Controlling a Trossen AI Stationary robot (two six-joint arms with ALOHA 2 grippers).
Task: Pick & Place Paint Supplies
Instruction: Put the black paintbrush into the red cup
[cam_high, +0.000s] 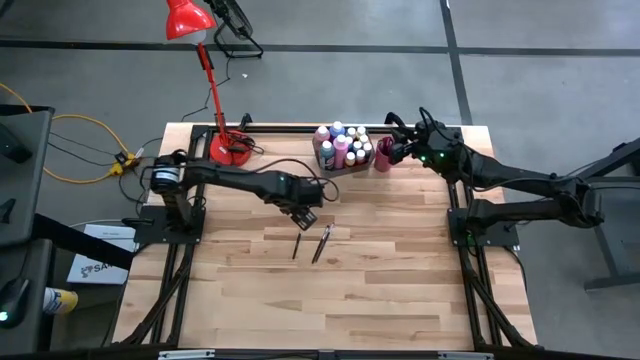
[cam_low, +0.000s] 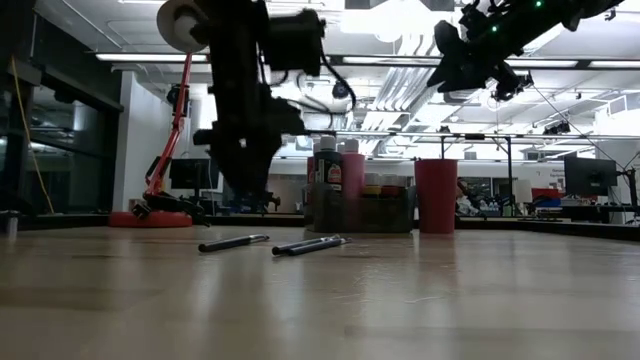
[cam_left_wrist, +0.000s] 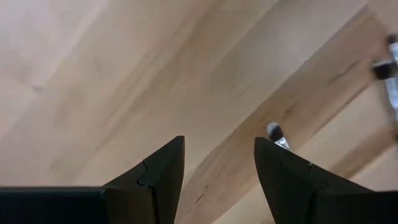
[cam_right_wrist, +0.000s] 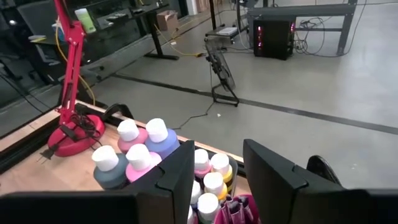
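Three thin dark paintbrushes lie flat on the wooden table: one alone (cam_high: 296, 246) (cam_low: 232, 242) and two side by side (cam_high: 322, 243) (cam_low: 310, 244). My left gripper (cam_high: 305, 216) (cam_left_wrist: 219, 140) hangs open above the table just beyond them, pointing steeply down. One brush tip (cam_left_wrist: 277, 132) shows beside one of its fingers. Several paint bottles (cam_high: 343, 145) (cam_right_wrist: 140, 152) stand in the grey bin (cam_high: 340, 170) at the far edge. My right gripper (cam_high: 392, 145) (cam_right_wrist: 217, 149) is open, high over the red cup (cam_high: 384, 156) (cam_low: 436, 195).
A red desk lamp (cam_high: 215, 95) stands on its base (cam_high: 230, 150) at the table's far left corner, left of the bin. Bare wood stretches from the brushes to the near edge (cam_high: 330, 320). Beyond the table lies a grey floor with cables and stands.
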